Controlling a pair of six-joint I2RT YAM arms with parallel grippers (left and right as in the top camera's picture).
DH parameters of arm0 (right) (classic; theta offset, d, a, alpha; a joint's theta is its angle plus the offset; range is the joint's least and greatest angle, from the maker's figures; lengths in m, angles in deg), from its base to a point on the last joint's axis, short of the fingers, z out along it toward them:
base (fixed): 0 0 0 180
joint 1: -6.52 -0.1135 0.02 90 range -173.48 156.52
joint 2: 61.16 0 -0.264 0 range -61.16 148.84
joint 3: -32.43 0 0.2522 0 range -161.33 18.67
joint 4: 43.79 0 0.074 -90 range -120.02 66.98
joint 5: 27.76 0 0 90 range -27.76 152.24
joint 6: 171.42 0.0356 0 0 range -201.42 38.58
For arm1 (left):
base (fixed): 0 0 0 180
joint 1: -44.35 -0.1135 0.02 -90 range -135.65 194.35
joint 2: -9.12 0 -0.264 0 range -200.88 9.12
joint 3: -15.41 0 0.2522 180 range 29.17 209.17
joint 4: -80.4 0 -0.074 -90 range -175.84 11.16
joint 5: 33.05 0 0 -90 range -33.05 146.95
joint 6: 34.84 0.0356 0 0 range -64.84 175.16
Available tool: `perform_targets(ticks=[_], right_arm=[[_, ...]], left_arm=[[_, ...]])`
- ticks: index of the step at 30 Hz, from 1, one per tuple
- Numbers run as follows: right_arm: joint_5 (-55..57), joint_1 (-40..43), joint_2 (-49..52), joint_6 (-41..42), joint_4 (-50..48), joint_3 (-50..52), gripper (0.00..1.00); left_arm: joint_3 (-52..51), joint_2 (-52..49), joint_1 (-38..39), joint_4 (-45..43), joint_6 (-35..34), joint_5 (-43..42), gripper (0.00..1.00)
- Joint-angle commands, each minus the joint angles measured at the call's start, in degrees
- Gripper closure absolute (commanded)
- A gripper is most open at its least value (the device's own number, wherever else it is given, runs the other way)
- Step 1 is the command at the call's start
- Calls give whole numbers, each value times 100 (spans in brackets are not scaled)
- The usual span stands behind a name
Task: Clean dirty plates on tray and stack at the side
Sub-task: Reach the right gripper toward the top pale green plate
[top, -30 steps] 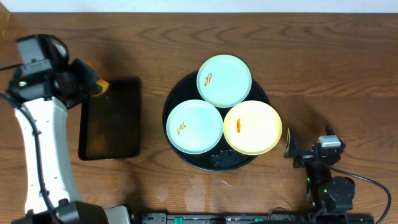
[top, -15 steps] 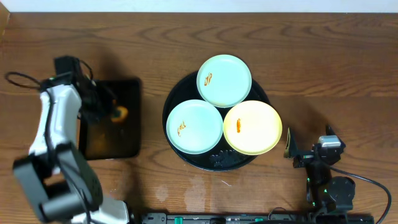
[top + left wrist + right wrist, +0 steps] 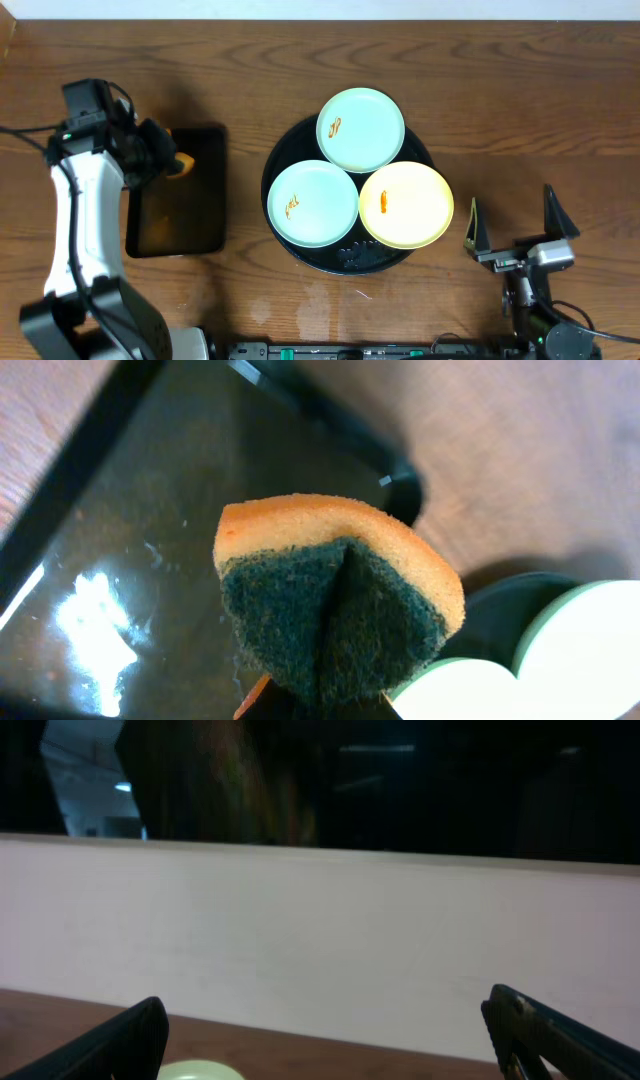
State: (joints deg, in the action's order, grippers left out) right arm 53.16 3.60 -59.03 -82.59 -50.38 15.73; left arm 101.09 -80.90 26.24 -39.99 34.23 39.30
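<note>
Three plates lie on the round black tray [image 3: 300, 250]: a mint-green plate [image 3: 361, 129] at the back, a mint-green plate [image 3: 312, 203] at the front left, and a pale yellow plate [image 3: 405, 204] at the front right. Each has a small orange smear. My left gripper [image 3: 172, 164] is shut on an orange and dark green sponge [image 3: 335, 605], held above the rectangular black tray [image 3: 180, 215], left of the round tray. My right gripper [image 3: 512, 226] is open and empty, right of the yellow plate, near the table's front edge.
The rectangular black tray is glossy and bare, also seen in the left wrist view [image 3: 120, 560]. The right wrist view looks level across the table at a pale wall [image 3: 320, 950], with a plate edge [image 3: 200, 1071] at the bottom.
My left gripper dipped toward the rectangular tray, then lifted back with the sponge in it. My right gripper has stayed wide open and its arm has risen.
</note>
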Motion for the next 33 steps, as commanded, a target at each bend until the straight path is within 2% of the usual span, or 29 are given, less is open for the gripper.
perform_targets(ticks=[1, 5, 9, 12, 15, 18, 20, 22, 26, 29, 33], right_arm=[[-238, 33, 505, -573, 328, -756, 1], [-236, 33, 1845, -1311, 1381, -2238, 1], [-306, 31, 3580, -1349, 2988, -4092, 1], [-1161, 31, 4782, -1346, 4280, -5392, 1], [-2127, 31, 5665, -1078, 4636, -6140, 1], [-2710, 31, 6328, -820, 4439, -6376, 1], [-2472, 24, 6721, -249, 4009, -6391, 1], [-1810, -2, 7040, 146, 4074, -6509, 1], [254, -260, 7934, 721, 5488, -7377, 1], [155, -358, 8870, 693, 6776, -8421, 2], [-367, -466, 9680, 691, 7178, -9055, 1]], left_arm=[[22, 173, 13, -136, 52, 11, 93], [52, 599, 118, -321, 63, 13, 93], [52, 859, 214, -529, 79, 72, 93], [52, 833, 214, -525, 74, 76, 93], [50, 774, 214, -455, 74, 74, 93], [50, 763, 214, -417, 76, 74, 93], [50, 763, 214, -411, 76, 76, 92], [50, 763, 214, -391, 76, 76, 92], [50, 763, 214, -341, 76, 76, 93], [50, 761, 214, -334, 76, 76, 93], [50, 761, 219, -334, 76, 76, 93]])
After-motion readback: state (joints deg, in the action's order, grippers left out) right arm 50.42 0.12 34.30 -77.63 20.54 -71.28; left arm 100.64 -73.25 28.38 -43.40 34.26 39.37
